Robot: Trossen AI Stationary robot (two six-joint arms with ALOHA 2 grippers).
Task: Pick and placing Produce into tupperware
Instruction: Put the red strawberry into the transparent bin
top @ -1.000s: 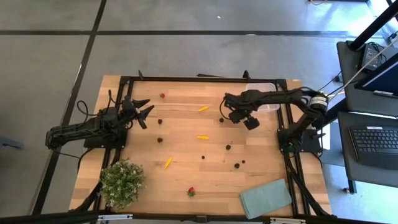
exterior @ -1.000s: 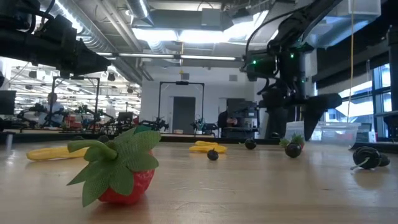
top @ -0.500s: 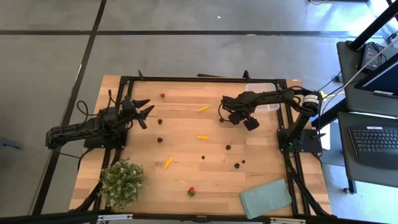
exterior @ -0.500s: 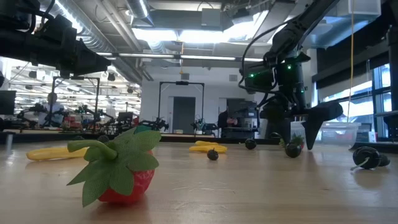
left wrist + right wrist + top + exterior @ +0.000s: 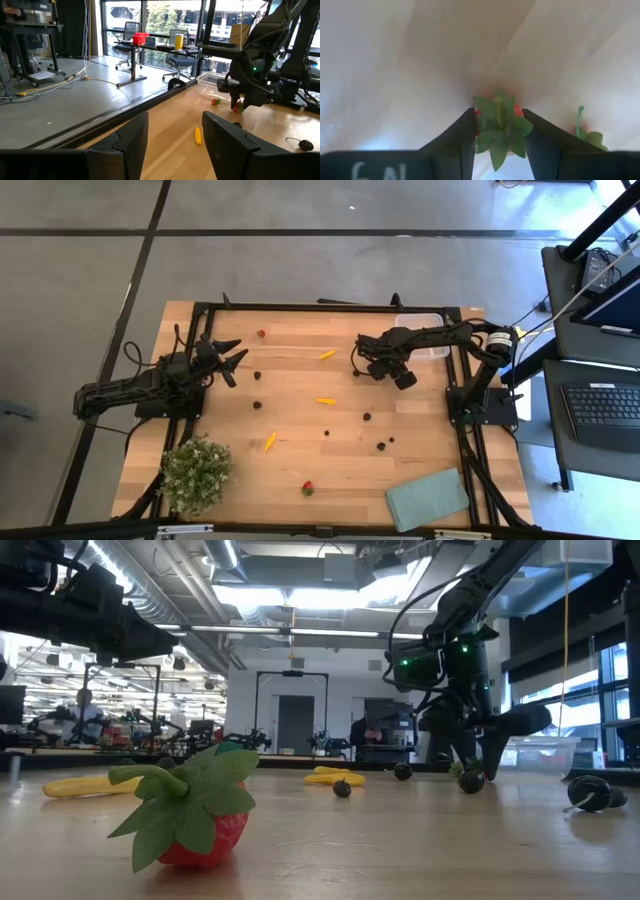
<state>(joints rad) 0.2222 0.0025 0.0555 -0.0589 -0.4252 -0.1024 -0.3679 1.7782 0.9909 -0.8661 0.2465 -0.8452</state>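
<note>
Since the earlier frame the right arm had swung a little toward the table's middle and dropped to the wood, and its fingers had drawn in from wide to narrow; nothing else on the table had shifted.

Going left to right: the left gripper [image 5: 229, 356] hung near the left edge, its fingers [image 5: 131, 135] standing apart with nothing between them — that arm was only waiting. Just beyond its tips lay a small red strawberry [image 5: 261, 334], and loose produce was scattered across the middle: dark berries [image 5: 257, 405], yellow slivers [image 5: 327, 354] and a strawberry [image 5: 190, 810] with green leaves near the front edge. Right of centre, the right gripper [image 5: 393, 364] was down on the table, its fingers [image 5: 462, 137] touching both sides of a strawberry [image 5: 499, 125] with its green cap facing the wrist camera. Another stemmed piece [image 5: 587, 135] lay just beside it. The clear tupperware [image 5: 432, 348] sat at the back right corner, close behind that arm.

The step in hand looked like the grasp itself — the fingers pressed the fruit, though it still rested on the wood. The next move probably called for finishing the squeeze, lifting straight up, then carrying the strawberry the short way back over the container's rim before letting go.
</note>
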